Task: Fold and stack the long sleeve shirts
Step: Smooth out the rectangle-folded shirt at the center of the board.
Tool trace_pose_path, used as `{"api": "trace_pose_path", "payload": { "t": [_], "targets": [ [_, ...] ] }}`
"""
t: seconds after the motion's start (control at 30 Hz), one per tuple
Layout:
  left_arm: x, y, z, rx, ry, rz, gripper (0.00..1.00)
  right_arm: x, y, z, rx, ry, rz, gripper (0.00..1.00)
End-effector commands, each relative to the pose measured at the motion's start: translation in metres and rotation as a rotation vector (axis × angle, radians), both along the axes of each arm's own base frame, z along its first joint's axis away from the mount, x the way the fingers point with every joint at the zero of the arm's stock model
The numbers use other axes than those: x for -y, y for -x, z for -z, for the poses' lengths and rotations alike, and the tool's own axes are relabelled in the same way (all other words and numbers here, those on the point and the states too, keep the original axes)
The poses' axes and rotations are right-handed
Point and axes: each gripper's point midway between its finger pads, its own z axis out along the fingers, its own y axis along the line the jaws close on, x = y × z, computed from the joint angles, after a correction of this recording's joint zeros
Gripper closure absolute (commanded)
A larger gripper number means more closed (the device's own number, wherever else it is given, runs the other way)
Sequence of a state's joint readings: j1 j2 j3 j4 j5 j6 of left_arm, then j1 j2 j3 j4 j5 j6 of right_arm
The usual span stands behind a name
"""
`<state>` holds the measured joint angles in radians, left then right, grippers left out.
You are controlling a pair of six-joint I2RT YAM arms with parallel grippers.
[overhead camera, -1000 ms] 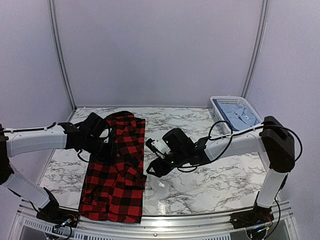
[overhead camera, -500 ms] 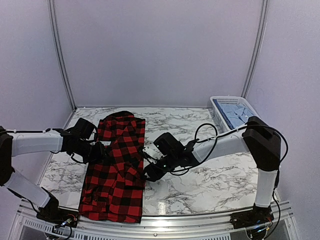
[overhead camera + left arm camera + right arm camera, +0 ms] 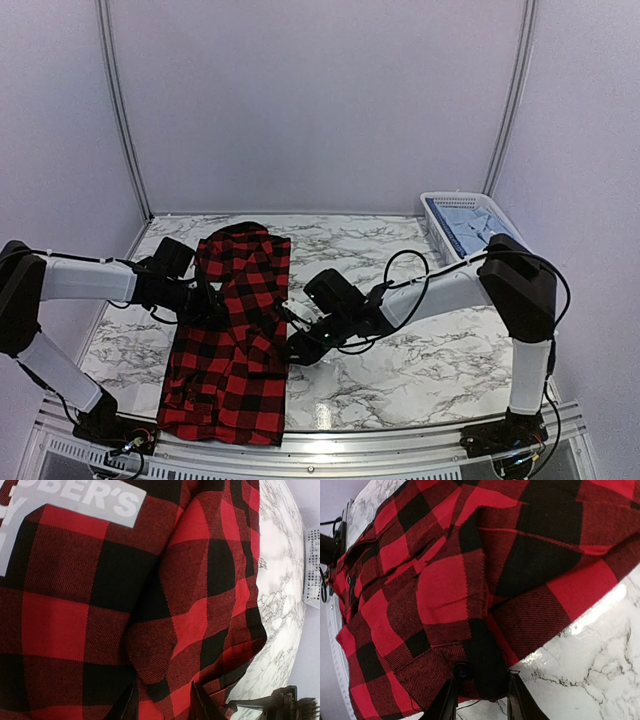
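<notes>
One of two shirts is out on the table (image 3: 430, 365). Top view: the red check shirt (image 3: 235, 335) lies left of centre as a long narrow strip running front to back, w/ its sides apparently turned in already. The left gripper (image 3: 203, 298) is over its middle and the right gripper (image 3: 290, 350) at its right edge, both approx. mid-length. The blue shirt (image 3: 472, 222) sits in the basket (image 3: 437, 203) at the far right, well apart.

Left wrist view: check cloth fills the frame, a white label (image 3: 75, 500) up top. The fingers (image 3: 131, 706) stand partly open w/ a fold of cloth btw. them, closing but not yet pinching it.

Right wrist view: the gripper is likewise partly open, closing on a dark cuff (image 3: 480, 672) at the shirt's edge, marble just beside it.

Judgement: lengthwise folds prob. done, the cross fold is left. The blue shirt is not yet started and nothing is stacked, so well under half done.
</notes>
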<state>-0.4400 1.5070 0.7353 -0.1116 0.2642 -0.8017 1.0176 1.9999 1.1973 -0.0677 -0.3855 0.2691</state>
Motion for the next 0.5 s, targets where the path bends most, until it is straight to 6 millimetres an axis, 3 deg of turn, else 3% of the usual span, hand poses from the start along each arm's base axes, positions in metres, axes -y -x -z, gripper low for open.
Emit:
{"api": "trace_pose_path", "payload": {
  "t": [0.0,0.2,0.47],
  "targets": [
    [0.002,-0.007,-0.001,0.021,0.02,-0.012,0.67,-0.014,-0.002,-0.018,0.013,-0.047,-0.002,0.76],
    [0.003,-0.013,0.001,0.025,0.015,-0.018,0.81,-0.01,-0.001,-0.029,0.006,-0.048,0.023,0.98],
    [-0.001,-0.02,-0.001,0.046,-0.012,-0.04,0.98,-0.002,0.006,-0.037,-0.015,-0.058,0.05,1.0]
  ]
}}
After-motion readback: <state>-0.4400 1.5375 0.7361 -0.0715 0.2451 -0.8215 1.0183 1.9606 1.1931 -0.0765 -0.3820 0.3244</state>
